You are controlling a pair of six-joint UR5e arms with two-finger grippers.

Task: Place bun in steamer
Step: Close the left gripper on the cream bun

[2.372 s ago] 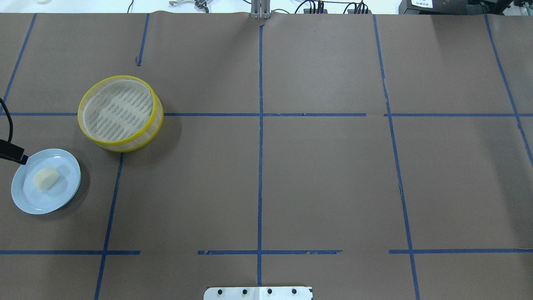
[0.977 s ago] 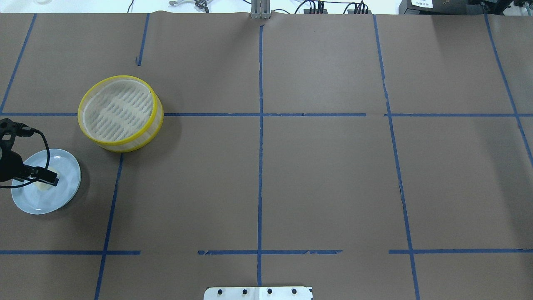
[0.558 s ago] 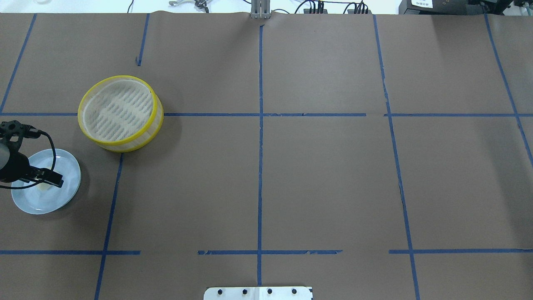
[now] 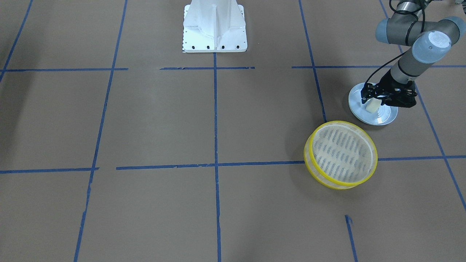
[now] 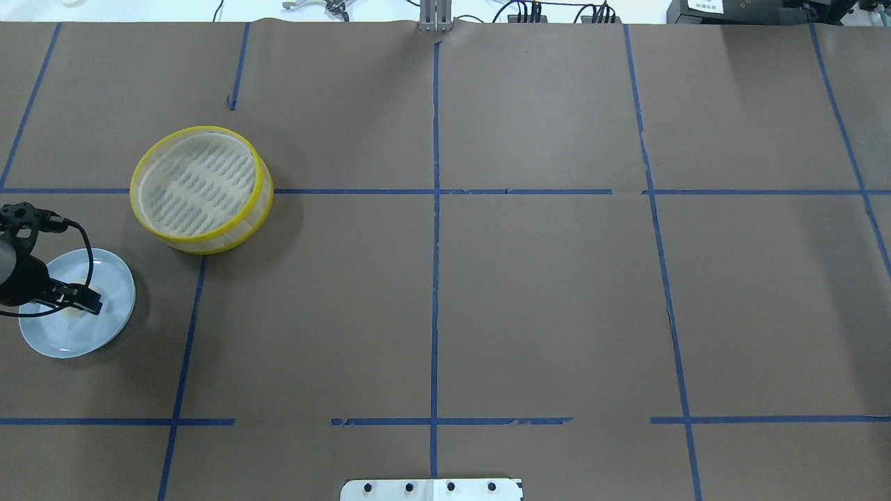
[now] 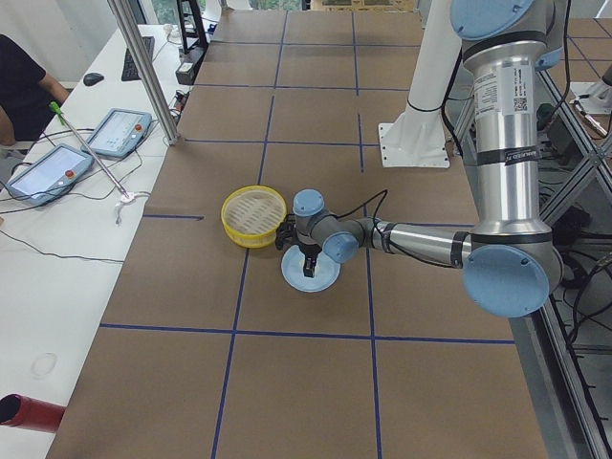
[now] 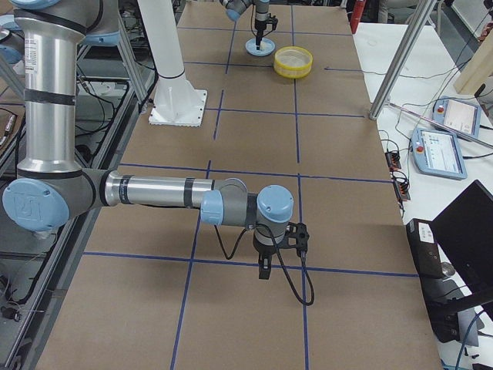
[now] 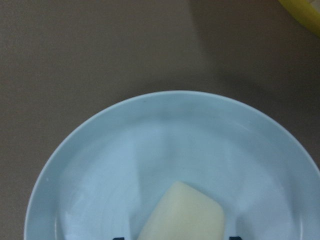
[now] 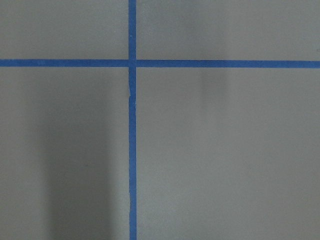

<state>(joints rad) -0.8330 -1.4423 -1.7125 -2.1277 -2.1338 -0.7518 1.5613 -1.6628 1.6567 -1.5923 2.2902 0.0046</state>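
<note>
The cream-white bun [image 8: 182,212] lies on a light-blue plate [image 8: 175,135] at the table's left edge. My left gripper [image 4: 372,103] is low over the plate. Its jaws are open and straddle the bun [image 4: 371,107], with a gap on each side in the left wrist view. From overhead the gripper [image 5: 87,302] hides most of the bun [image 5: 72,313]. The yellow-rimmed steamer [image 5: 198,186] stands empty a short way beyond the plate [image 5: 111,285], and it also shows in the front view [image 4: 341,154]. My right gripper [image 7: 264,271] hangs over bare table; I cannot tell whether it is open or shut.
Brown paper with blue tape lines covers the table. A white stand [image 4: 214,27] is at the near middle edge. Tablets [image 6: 115,132] and cables lie on the side bench beyond the far edge. The left arm [image 4: 411,62] reaches in over the plate's outer side.
The left arm has come in over the plate and covered the bun. In the last half second the gripper has shifted only slightly. The steamer has not moved.
</note>
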